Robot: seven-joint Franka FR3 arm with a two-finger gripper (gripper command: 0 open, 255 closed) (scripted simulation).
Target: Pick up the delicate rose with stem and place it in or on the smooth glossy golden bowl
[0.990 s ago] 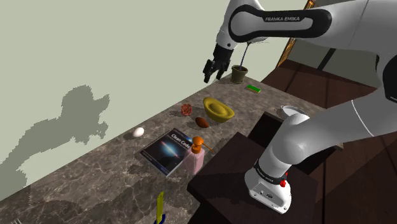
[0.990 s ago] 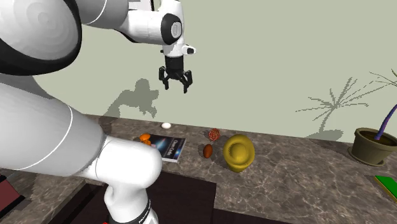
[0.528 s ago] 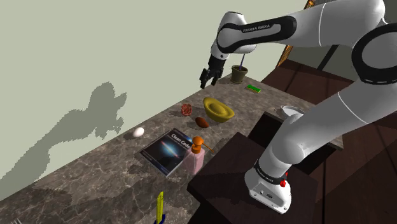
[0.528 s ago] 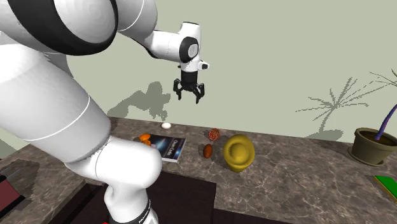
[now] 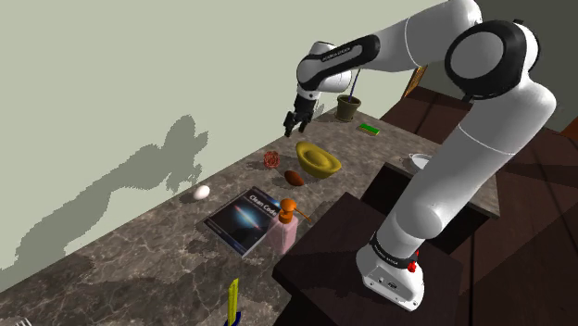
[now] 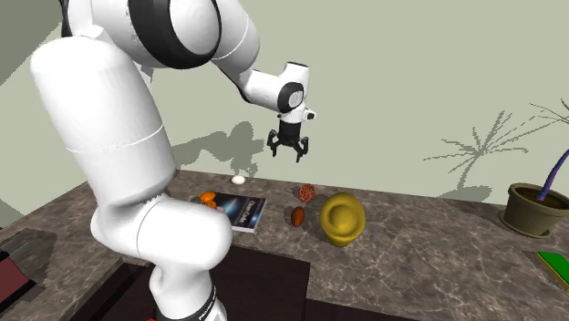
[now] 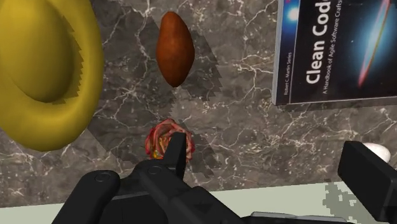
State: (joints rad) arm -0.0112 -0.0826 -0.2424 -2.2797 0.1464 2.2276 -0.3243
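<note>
Dark marbled bench (image 5: 139, 250) along a plain pale-green wall (image 5: 102, 74)
Jaws are open, hovering over the rose (image 7: 168, 143), which lies on the bench near the golden bowl (image 7: 44, 76), wall side.

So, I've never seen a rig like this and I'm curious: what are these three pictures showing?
It's a white robot arm on a box stand, ending in a black two-finger gripper. One picture is taken from beside the stand, one from another side, one from a camera on the hand looking down. On the dark marbled counter lie a small red rose, a golden bowl, a brown oval thing, a Clean Code book, a white egg and a pink pump bottle. The gripper hovers open roughly above the rose, holding nothing.
</note>
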